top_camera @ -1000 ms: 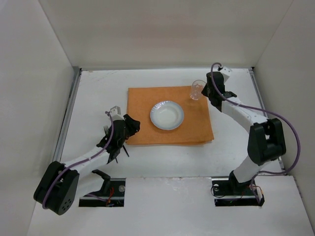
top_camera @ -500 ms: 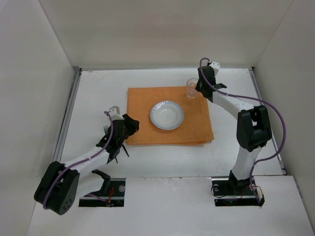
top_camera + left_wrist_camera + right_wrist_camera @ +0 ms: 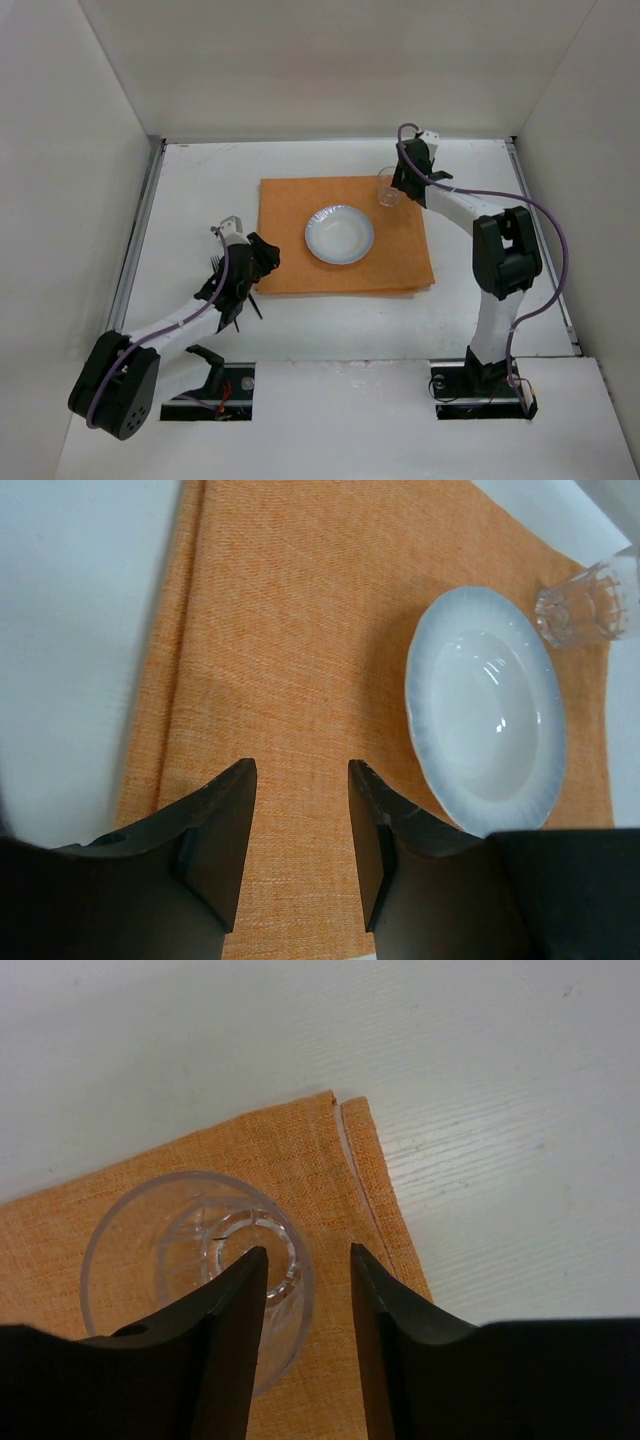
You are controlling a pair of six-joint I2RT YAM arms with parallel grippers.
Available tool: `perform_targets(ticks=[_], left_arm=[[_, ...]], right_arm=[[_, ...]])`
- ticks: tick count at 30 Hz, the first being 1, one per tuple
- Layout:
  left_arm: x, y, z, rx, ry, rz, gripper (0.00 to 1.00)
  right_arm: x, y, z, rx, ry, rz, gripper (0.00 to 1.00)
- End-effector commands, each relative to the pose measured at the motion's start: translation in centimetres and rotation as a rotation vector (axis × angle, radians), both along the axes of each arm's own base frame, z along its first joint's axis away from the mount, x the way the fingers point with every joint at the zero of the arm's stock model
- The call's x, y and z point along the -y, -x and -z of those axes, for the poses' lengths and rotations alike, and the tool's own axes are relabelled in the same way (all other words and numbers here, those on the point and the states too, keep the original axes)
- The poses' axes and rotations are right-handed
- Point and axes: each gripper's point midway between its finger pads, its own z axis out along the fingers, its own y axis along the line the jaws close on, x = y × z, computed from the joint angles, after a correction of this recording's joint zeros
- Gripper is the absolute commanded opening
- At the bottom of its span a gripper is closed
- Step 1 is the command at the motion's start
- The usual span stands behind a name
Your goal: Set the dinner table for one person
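On the white dinner table (image 3: 200, 190) lies an orange placemat (image 3: 290, 215) with a white plate (image 3: 339, 234) in its middle. A clear glass (image 3: 386, 188) stands upright on the mat's far right corner. My right gripper (image 3: 397, 178) is directly over it, open. In the right wrist view one finger (image 3: 225, 1310) hangs over the glass (image 3: 140, 1250); its rim lies loose between the jaws of that gripper (image 3: 307, 1252). My left gripper (image 3: 268, 252) hovers open over the mat's left part (image 3: 300, 630), nothing between its fingers (image 3: 301, 770). The plate (image 3: 490, 710) and the glass (image 3: 590, 605) lie ahead of it.
Dark cutlery, a fork (image 3: 214, 264) among it, lies on the table beside and under the left arm, partly hidden. Metal rails (image 3: 140, 230) run along the table's left and right edges, with white walls beyond. Bare tabletop (image 3: 450, 1060) lies past the mat's corner.
My right gripper carried the glass left onto the placemat's far right corner, then opened and let go of it. The left arm has hardly moved.
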Motion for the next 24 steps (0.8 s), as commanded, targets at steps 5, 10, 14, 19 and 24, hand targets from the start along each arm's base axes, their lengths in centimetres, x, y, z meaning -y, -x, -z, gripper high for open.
perform_targets(ticks=[5, 10, 14, 19, 24], left_arm=[[-3.1, -0.1, -2.7, 0.014, -0.143, -0.135, 0.39], [-6.0, 2.4, -3.5, -0.054, -0.287, -0.216, 0.41], [-8.1, 4.9, -1.9, -0.148, -0.431, -0.264, 0.38], [-8.3, 6.4, 0.7, -0.261, -0.46, -0.256, 0.29], [-7.1, 6.7, 1.9, -0.309, -0.438, -0.25, 0.31]], right_arm=[[0.6, 2.5, -8.3, 0.17, -0.057, 0.0, 0.57], [0.7, 8.1, -10.4, 0.251, -0.143, -0.033, 0.63], [-1.2, 12.7, -10.1, 0.313, -0.235, -0.103, 0.26], [-4.3, 17.0, -9.5, 0.322, -0.306, -0.251, 0.13], [-7.7, 20.5, -6.7, 0.277, -0.355, -0.389, 0.25]])
